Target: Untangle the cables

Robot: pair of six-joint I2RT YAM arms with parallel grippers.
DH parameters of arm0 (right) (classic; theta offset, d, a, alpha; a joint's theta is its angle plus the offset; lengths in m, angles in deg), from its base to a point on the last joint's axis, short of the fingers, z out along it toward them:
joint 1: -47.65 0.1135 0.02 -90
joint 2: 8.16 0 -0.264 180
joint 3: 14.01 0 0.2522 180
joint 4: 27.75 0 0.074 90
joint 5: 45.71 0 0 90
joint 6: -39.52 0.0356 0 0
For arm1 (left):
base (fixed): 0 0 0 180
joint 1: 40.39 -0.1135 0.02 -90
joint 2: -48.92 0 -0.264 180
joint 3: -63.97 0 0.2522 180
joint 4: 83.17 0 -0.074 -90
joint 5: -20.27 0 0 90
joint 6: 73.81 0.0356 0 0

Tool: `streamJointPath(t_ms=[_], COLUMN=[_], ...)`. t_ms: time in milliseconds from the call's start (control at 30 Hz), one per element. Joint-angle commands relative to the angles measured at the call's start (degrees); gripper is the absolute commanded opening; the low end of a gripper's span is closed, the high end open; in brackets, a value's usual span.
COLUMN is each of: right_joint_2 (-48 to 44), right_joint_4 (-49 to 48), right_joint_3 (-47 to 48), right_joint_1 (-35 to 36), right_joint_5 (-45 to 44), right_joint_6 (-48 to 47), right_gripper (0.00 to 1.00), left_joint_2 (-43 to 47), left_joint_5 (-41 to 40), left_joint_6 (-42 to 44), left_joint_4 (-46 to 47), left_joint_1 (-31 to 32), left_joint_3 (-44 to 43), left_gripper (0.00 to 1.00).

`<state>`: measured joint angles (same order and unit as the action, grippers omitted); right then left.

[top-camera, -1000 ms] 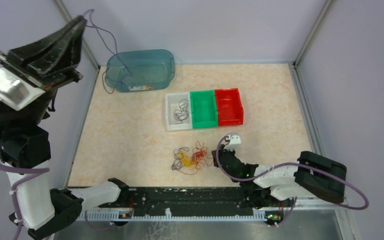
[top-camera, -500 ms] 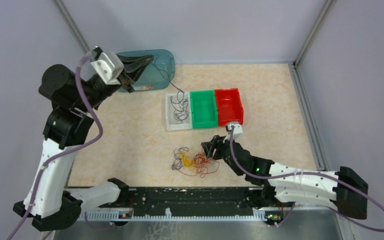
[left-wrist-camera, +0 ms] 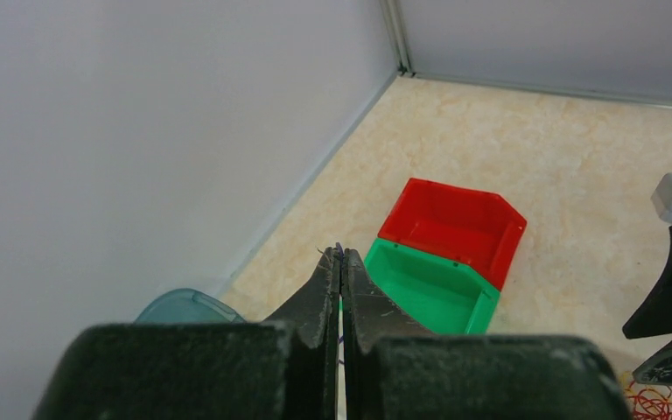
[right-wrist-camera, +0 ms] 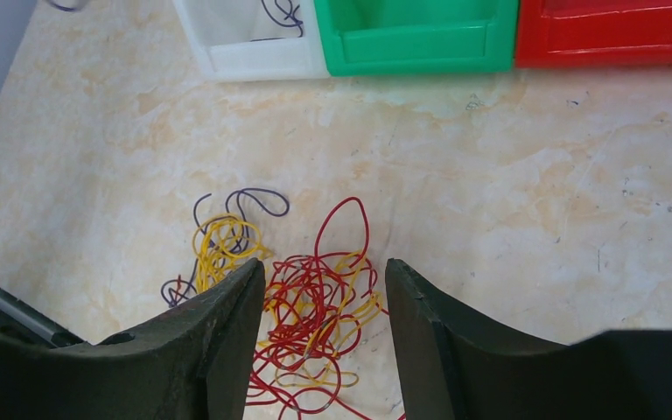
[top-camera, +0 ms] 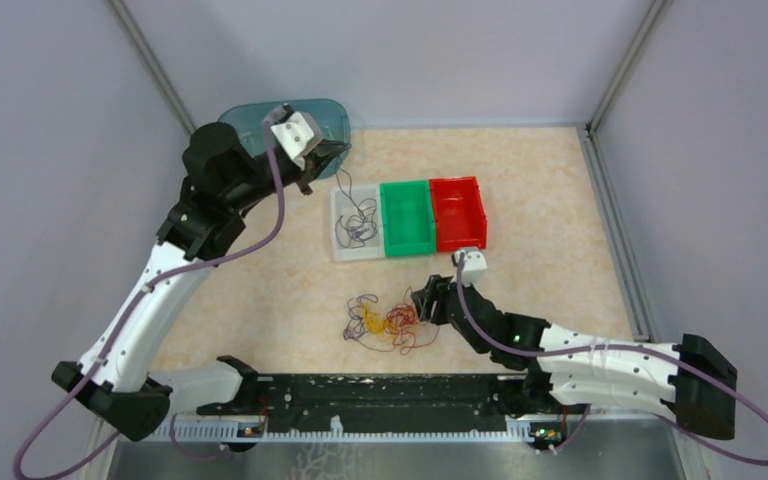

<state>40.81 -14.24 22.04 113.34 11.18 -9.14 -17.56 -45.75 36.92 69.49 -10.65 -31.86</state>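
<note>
Plastic bins (top-camera: 432, 215), three; cable clumps (top-camera: 385, 322), two

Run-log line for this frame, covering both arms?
left gripper: shut on purple cable, above white bin | right gripper: open, above red-yellow tangle | tangle: not yet gripped

Worktop (top-camera: 260, 260): smooth marbled beige, faint sheen. Red bin (top-camera: 458, 213), green bin (top-camera: 407, 217), white bin (top-camera: 340, 248): glossy moulded plastic. Tub (top-camera: 332, 116): translucent teal plastic. Cables (right-wrist-camera: 315, 306): thin, slick-coated. Right hand (right-wrist-camera: 324, 269): matt black, grainy plastic.
</note>
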Motion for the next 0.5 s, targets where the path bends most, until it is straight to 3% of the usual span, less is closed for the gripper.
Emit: streamJointPath(t_ms=[0,467], right_joint_2=[-2.3,-8.2], right_joint_4=[-0.3,3.3], right_joint_3=[2.7,2.6], right_joint_1=[-0.4,-0.4], right_joint_5=[-2.4,-6.5], right_joint_6=[0.8,0.3], right_gripper=[0.54,0.54], left_joint_2=[-2.3,-11.3], left_joint_5=[-1.1,-6.7], left_joint_6=[2.2,10.0], left_joint_4=[3.9,8.1], left_joint_1=[-0.1,-0.3], left_joint_3=[1.9,6.6], left_gripper=[0.0,0.0])
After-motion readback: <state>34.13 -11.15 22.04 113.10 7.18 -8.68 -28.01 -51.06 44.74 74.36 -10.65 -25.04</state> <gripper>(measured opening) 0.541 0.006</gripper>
